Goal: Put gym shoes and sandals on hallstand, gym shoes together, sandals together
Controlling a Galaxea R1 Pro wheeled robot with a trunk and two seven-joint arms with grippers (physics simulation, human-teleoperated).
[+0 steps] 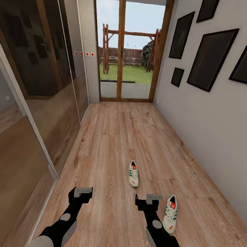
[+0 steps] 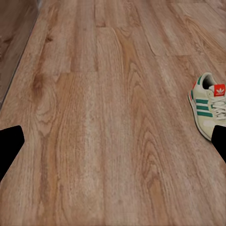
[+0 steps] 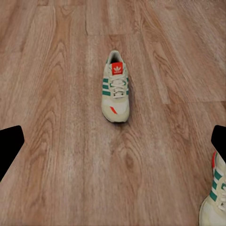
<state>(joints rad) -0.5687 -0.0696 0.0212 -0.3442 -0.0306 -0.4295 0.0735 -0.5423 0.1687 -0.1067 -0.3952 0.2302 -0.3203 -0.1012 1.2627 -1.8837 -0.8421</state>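
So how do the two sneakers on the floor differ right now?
The far sneaker lies out ahead near the middle of the floor; the near sneaker lies close beside the right gripper. The far one shows whole in the right wrist view; the near one is cut off at that picture's edge. Both are white with green stripes, upright, apart.

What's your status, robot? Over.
Left claw and right claw open, empty. Far sneaker and near sneaker on the floor, apart. Nothing between claws and sneakers.
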